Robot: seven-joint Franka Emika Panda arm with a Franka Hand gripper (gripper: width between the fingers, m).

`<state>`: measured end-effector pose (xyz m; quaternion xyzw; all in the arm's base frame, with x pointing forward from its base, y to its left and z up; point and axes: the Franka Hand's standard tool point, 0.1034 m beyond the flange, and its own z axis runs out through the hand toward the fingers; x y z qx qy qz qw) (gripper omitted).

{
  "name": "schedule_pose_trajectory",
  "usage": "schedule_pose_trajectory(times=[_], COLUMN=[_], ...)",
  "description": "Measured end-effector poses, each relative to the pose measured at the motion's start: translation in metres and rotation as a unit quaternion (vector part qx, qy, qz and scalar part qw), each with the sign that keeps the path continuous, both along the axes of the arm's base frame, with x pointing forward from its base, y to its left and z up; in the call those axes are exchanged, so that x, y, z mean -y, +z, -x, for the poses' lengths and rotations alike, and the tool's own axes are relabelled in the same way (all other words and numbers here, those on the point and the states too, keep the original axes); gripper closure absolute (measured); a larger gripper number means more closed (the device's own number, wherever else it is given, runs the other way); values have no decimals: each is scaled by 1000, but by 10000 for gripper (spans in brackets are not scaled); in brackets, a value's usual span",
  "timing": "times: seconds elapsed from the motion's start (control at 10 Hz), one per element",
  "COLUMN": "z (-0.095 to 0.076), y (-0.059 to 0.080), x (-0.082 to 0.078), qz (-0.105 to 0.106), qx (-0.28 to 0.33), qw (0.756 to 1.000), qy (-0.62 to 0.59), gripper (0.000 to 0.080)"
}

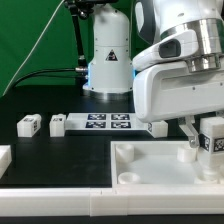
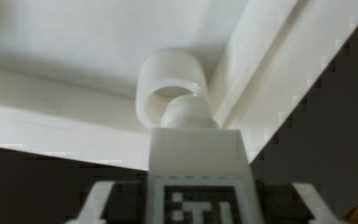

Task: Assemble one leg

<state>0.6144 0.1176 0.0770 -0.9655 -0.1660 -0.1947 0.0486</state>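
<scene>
gripper (image 1: 207, 136) clamped on leg (image 1: 212, 143), peg at panel (image 1: 150, 162) corner socket (image 2: 172, 85) by counter's camera-side edge; looks unseated, so insertion and tightening left.

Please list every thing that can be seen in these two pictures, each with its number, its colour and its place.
held leg: one, white with a black-and-white marker, over the panel's corner at the exterior view's right.
loose legs: three, white with markers, two side by side on the table at the exterior view's left, one at the marker board's right end.
square panel: one, white, at the front; a round socket lies close to the held leg's tip.
marker board: one, white with black tags, flat behind the panel.
table: one, black.
backdrop: one, green, behind everything.
robot base: one, white, at the back.
gripper: one, shut on the held leg.
</scene>
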Motion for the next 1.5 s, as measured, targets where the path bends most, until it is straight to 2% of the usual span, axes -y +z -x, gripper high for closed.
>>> schedule_pose_trajectory(times=[0.5,1.0,1.5], z=[0,5,7], y=[-1,-7,-14], x=[8,-1,2], qz=[4,3,5], qx=[3,1,-4], qw=[1000,1000,1000], qy=[2,10,12], gripper=[509,509,507])
